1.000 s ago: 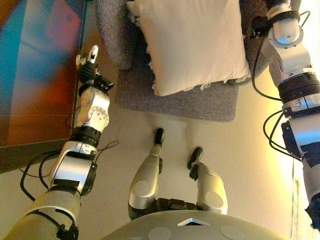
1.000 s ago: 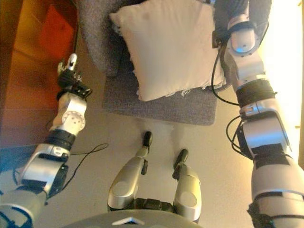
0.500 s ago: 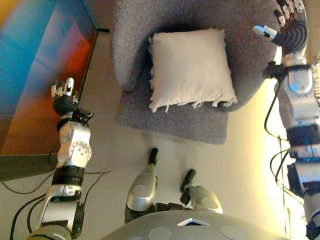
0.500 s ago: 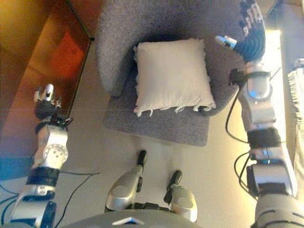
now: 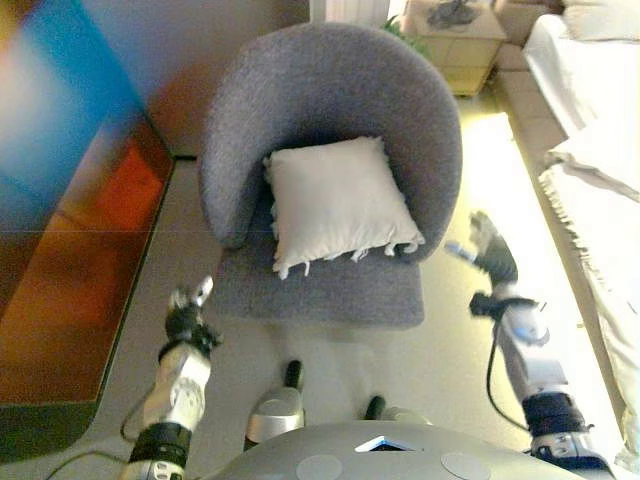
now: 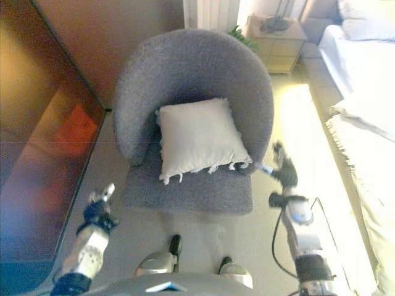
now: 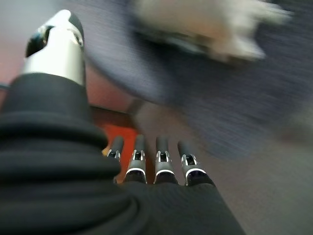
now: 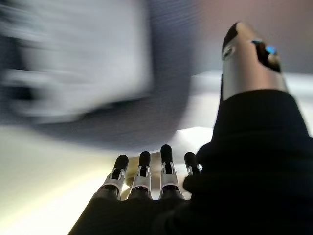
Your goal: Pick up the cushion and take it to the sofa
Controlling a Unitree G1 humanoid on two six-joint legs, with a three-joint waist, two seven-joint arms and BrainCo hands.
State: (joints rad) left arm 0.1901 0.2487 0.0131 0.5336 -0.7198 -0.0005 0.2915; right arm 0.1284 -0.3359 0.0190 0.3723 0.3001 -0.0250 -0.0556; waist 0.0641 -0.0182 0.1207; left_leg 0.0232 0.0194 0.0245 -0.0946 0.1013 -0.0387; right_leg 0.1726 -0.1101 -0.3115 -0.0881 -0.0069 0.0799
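A white fringed cushion (image 5: 337, 203) lies on the seat of a grey round-backed armchair (image 5: 330, 90). My left hand (image 5: 187, 312) is low at the chair's front left corner, off the cushion, fingers straight and empty. My right hand (image 5: 487, 256) is beside the chair's right side, fingers straight and empty. Each wrist view shows its own fingers (image 7: 159, 156) (image 8: 146, 169) extended with the chair and cushion blurred beyond. A white-covered sofa or bed (image 5: 600, 170) runs along the right edge.
A dark glossy panel (image 5: 60, 240) stands on the left. A small wooden cabinet (image 5: 455, 40) sits behind the chair on the right. Pale floor (image 5: 450, 330) lies between the chair and the white furniture.
The view has pulled back, so the whole chair now shows. Both hands have moved level, the left to the chair's front left corner and the right to beside the chair's right side. The cushion stays on the seat.
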